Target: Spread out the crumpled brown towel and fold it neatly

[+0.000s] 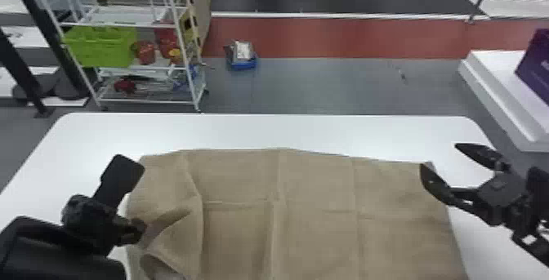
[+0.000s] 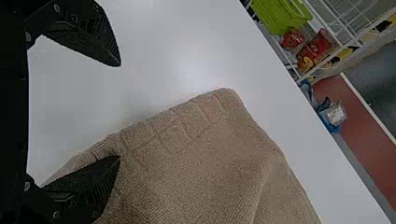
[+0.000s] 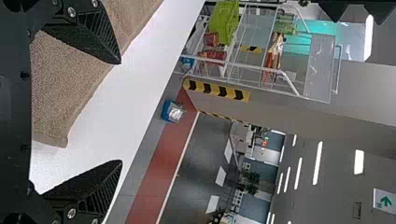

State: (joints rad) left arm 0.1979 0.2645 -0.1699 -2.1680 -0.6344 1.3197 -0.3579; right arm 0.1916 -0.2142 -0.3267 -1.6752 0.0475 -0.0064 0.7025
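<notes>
The brown towel (image 1: 318,210) is lying mostly spread on the white table (image 1: 245,130), its left side rumpled. Left gripper (image 2: 119,111) and right gripper (image 1: 440,156) are gaping, holding nothing; flattening is probably needing a left-side pinch and outward pull.

The towel (image 1: 318,234) lies on the table (image 1: 265,130), short of its far edge. Behind the table, to the left, stands a rack (image 1: 118,17) with a crate (image 1: 102,46) on one shelf; a bundle (image 1: 242,54) lies on the floor just right of it. Farther right, a box (image 1: 537,63) rests on a platform (image 1: 486,75).
</notes>
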